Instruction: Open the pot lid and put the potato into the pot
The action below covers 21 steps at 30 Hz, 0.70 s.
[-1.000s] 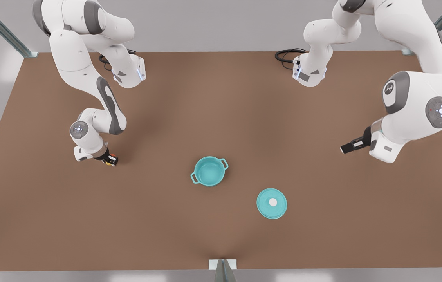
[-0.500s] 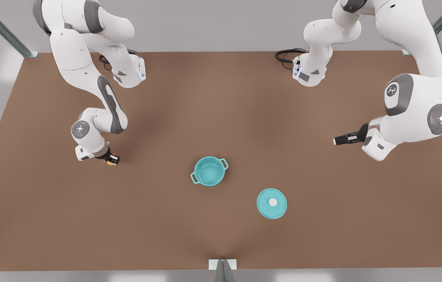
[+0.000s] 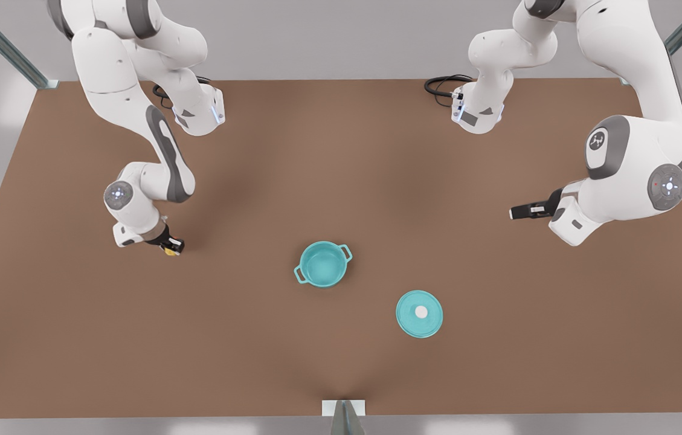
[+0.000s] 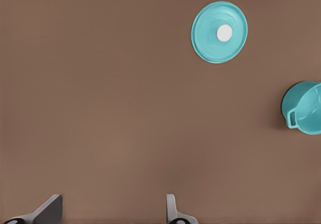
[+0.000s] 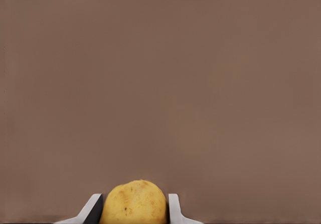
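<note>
- Gripping the potato [image 5: 134, 202] between its fingers, the right claw [image 3: 170, 246] sits at the front view's left, well apart from the pot [image 3: 323, 264].
- Left claw [image 3: 522, 212] spread wide, empty, far from the lid [image 3: 419, 313] on the tabletop [image 3: 341, 181].

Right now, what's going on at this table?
The right gripper, at the front view's left, is shut on the potato, low over the table. The pot stands open mid-table, and the pot lid lies flat beside it, apart. The left gripper waits open at the front view's right. The potato is not yet in the pot.
</note>
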{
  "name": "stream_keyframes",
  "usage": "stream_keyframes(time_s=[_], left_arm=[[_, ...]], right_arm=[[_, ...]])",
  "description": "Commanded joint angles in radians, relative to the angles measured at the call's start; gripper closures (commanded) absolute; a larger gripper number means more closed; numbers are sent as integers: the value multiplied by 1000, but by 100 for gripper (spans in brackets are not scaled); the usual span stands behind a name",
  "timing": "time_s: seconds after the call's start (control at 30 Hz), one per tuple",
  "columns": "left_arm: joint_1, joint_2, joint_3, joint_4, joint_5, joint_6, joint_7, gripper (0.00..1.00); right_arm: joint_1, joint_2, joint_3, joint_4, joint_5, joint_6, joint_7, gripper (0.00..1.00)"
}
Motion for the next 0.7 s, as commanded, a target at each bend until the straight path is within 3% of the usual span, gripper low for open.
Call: stream_keyframes(time_s=[0.0, 0.33, 0.47, 0.67], left_arm=[[1, -1, 1, 0, 2, -2, 45, 0], [-16, 3, -3, 1, 4, -2, 23, 0], [-18, 5, -3, 1, 5, 0, 2, 0], [-16, 11, -1, 14, 25, 29, -9, 0]], right_arm=[[3, -21, 21, 15, 41, -94, 78, 49], [131, -38, 39, 276, 35, -427, 413, 49], [189, -1, 38, 421, 29, -566, 560, 49], [318, 98, 34, 625, 37, -632, 805, 49]])
